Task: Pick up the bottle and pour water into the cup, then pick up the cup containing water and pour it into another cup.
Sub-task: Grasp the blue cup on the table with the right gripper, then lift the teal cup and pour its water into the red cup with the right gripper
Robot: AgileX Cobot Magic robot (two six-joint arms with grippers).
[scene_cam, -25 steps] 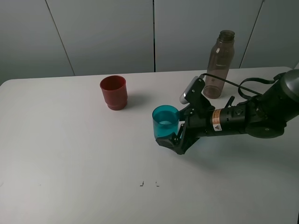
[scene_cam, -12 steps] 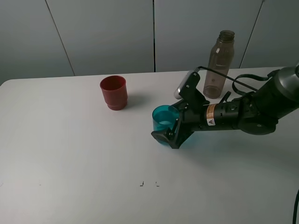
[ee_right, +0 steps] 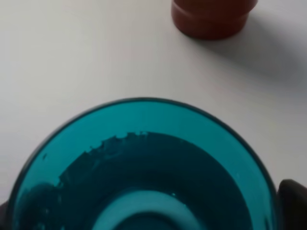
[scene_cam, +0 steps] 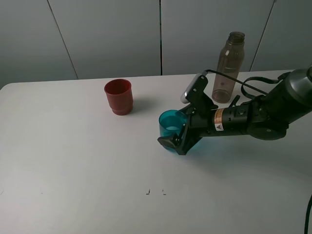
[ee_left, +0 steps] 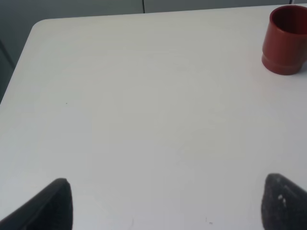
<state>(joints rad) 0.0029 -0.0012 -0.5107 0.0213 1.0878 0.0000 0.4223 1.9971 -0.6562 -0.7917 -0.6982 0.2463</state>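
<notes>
Jaws of the right pincer (scene_cam: pixel 175 132) stand wide apart around the teal cup (scene_cam: pixel 171 126), upright on the counter (scene_cam: pixel 73 161). The red cup (scene_cam: pixel 118 96) stands well beyond its fingertips, the bottle (scene_cam: pixel 228 68) behind its arm. The left pincer (ee_left: pixel 163 206) gapes open with the red cup far ahead.

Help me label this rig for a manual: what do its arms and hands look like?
The right arm is a black tube with an orange label, a looping black cable and a grey camera block. The right hand is black, with angular fingers. Of the left hand only two dark fingertips show.
</notes>
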